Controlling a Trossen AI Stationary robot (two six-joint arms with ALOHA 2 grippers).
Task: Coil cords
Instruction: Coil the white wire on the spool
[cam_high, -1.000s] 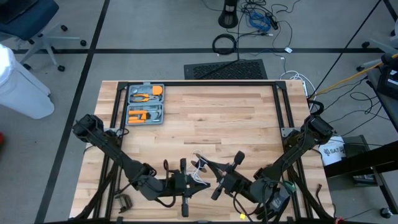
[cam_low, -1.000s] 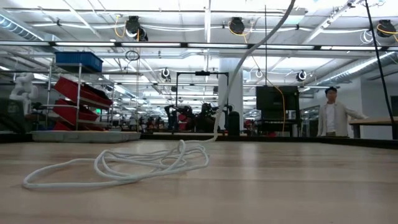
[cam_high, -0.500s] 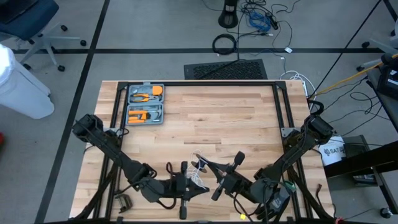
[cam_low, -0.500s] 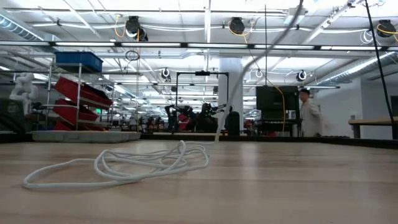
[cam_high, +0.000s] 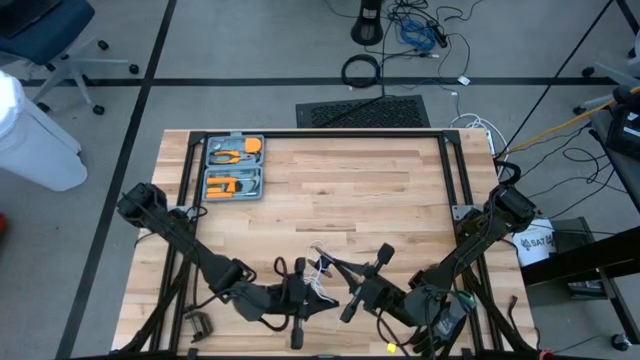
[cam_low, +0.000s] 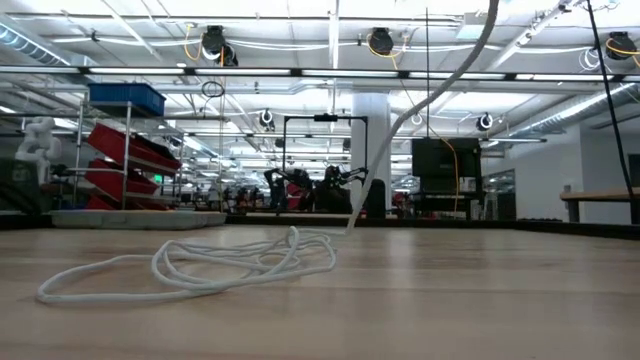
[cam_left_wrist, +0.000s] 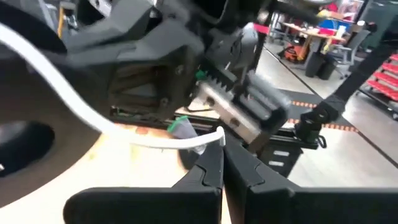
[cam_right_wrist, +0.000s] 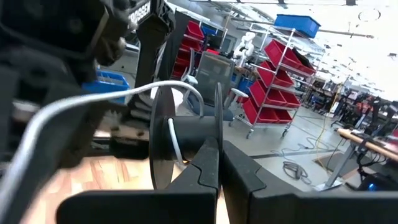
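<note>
The thin white cord (cam_low: 200, 268) lies in a loose pile on the wooden table (cam_high: 400, 200) near its front edge, and it also shows in the high view (cam_high: 320, 268). One strand (cam_low: 430, 95) rises from the pile, up and out of the low view. My left gripper (cam_high: 305, 292) is shut on the cord (cam_left_wrist: 155, 142). My right gripper (cam_high: 350, 290), close beside it, is shut on the small black reel (cam_right_wrist: 165, 134), and the cord runs onto the reel's hub (cam_right_wrist: 176, 144). My left gripper pinches the white cord near its end (cam_left_wrist: 208, 138) between its two fingertips. The cord runs off sideways from the fingers in a slack curve, clear of the table there. My right gripper pinches the reel by the rim of its thin flange (cam_right_wrist: 217, 118) between its two fingers. The reel stands on edge in front of the fingers, lifted clear of the table. The cord leaves the hub in an arc (cam_right_wrist: 168, 84) toward my left gripper.
A grey tool case (cam_high: 233, 168) with orange tools lies open at the table's far left. Black frame rails (cam_high: 320, 134) run along the table's far and side edges. The wood between the case and the grippers is bare. Floor cables lie beyond the far edge.
My left gripper has moved down a little, still shut on the cord. The rising strand has swung toward the right in the low view. The pile on the table has kept its shape.
</note>
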